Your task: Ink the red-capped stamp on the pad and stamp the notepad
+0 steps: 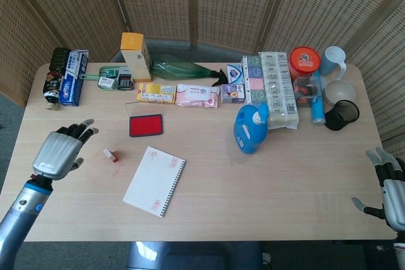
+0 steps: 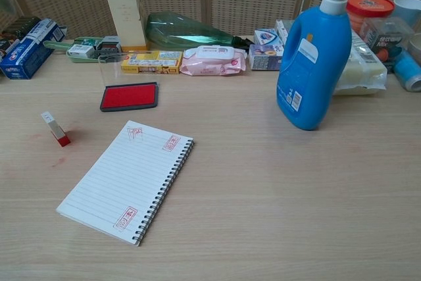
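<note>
The small stamp with a red end lies on the table, left of the notepad. The spiral notepad lies open and carries three red stamp marks. Behind it sits the red ink pad, uncovered. My left hand hovers left of the stamp, apart from it, fingers spread and holding nothing; the chest view does not show it. My right hand hovers at the table's far right edge, fingers apart, holding nothing.
A blue detergent bottle stands right of the notepad. Boxes, a green bottle, tissue packs, a red-lidded jar, cups and a mug line the back of the table. Faint red smudges mark the wood near the stamp.
</note>
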`<state>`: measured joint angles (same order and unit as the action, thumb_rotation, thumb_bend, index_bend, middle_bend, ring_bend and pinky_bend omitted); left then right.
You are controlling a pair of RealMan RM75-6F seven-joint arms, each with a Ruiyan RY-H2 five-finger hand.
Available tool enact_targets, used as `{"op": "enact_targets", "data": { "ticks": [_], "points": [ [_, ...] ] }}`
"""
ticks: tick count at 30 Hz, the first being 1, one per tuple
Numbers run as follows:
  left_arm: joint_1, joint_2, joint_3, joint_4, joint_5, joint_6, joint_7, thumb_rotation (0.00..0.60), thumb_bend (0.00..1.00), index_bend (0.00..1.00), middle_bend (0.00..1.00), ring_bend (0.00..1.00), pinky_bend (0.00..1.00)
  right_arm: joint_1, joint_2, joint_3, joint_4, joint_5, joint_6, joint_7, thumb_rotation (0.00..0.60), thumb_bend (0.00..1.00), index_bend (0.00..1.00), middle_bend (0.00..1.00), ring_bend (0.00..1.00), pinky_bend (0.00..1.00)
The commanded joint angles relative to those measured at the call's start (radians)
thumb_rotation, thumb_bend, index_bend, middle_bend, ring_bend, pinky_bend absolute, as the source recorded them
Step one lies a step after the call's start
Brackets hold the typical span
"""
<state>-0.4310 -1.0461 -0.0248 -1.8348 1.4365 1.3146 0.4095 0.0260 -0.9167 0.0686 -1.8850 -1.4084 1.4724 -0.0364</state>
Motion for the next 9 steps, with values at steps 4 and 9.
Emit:
{"op": "enact_targets", "data": {
  "ticks": [4, 9],
  "points": [
    [0.151, 0.041, 0.076, -0.039, 0.064, 0.158, -0.051, 0.599, 0.04, 0.05, 0.0, 0.08, 0.22, -0.006, 0.007, 0.0, 0.0, -0.004, 0.01, 0.016, 0.6, 0.07, 0.06, 0.02, 0.0, 0.0],
    [0.218, 0.019, 0.095, -0.022, 0.025, 0.193, -0.093, 0.6, 0.04, 0.02, 0.0, 0.07, 0.2, -0.011, 0.013, 0.0, 0.001, -0.01, 0.018, 0.029, 0.6, 0.07, 0.06, 0.02, 0.0, 0.0]
  ]
}}
